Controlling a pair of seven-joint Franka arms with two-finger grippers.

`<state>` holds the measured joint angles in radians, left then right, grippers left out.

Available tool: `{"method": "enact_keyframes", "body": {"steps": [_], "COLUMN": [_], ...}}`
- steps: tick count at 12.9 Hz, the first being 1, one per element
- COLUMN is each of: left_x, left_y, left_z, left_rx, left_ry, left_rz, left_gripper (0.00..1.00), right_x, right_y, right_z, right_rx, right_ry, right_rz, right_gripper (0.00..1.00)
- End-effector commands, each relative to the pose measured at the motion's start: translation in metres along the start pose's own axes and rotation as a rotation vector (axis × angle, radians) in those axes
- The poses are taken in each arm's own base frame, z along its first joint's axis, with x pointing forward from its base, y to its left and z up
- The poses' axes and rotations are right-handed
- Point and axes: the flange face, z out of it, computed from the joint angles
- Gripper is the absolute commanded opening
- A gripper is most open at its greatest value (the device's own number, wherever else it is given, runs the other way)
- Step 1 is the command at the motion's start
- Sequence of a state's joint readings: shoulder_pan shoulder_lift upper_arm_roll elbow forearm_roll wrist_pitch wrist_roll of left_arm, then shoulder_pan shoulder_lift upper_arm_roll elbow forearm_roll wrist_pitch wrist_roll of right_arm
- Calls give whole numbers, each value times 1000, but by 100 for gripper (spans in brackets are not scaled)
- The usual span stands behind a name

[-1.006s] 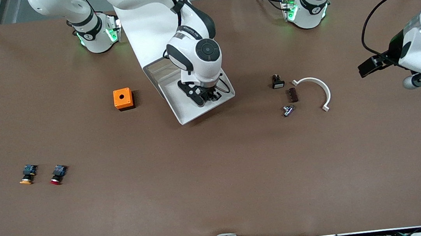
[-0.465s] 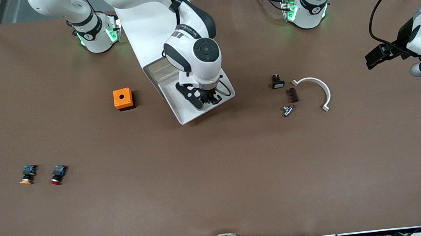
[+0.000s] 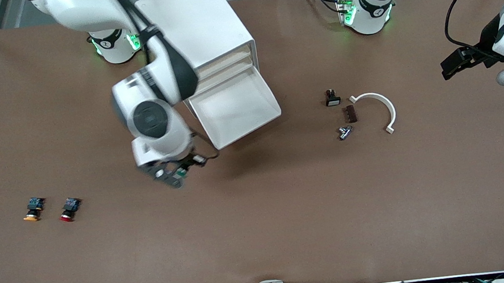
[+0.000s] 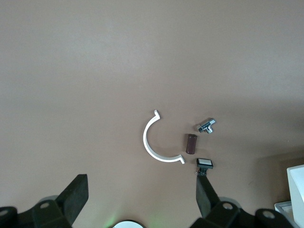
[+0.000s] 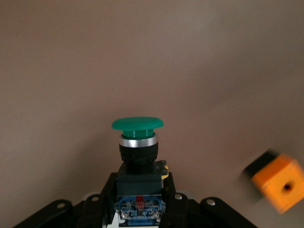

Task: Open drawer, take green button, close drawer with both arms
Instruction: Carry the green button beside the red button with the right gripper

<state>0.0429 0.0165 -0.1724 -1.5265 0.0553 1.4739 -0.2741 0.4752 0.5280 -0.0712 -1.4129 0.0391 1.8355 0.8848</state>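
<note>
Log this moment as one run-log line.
drawer: open, nothing visible inside | right gripper: shut on green button, over table by drawer | left gripper: open, waiting at its table end

— Where's the drawer (image 3: pixel 238 110) sitting?
— Pulled out at the bottom of the cabinet (image 3: pixel 195 28), which stands near the right arm's base — two more drawers stacked above it.
— And the right gripper (image 3: pixel 176 174)?
— Up over the table (image 3: pixel 287 212), just off the drawer's front corner, button (image 5: pixel 137 142) clamped in it; a small box (image 5: pixel 279 182) lies close by.
— Toward the right arm's end?
— Two other buttons (image 3: pixel 50 208) lie side by side, nearer the front camera.
— The left arm's end?
— A curved clip (image 3: pixel 378 108), with three small parts (image 3: pixel 343 114) in a row just beside it. The left gripper (image 4: pixel 142 202) hangs over that end, apart from them.
</note>
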Motion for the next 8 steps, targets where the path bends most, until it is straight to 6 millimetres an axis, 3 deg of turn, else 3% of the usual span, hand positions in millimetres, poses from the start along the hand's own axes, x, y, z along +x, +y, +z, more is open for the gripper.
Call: {"method": "enact_keyframes", "body": {"steps": [1,4,8], "left_x": [-10,-11,-11], "left_y": [-4,-1,1], "left_z": [-6,-6,-5], "left_rx": [14,15,15], "left_ry": [11,10,7], "left_rz": [17,15,12], "left_gripper": [100,100,100], "right_x": [61,138,185], "right_y": [70,159,221], "right_z": [19,63,129], "right_rx": [22,67,68], "right_ry": [-8,66,93], "right_rz": [-161,-284,-288], "right_gripper": [0,0,0]}}
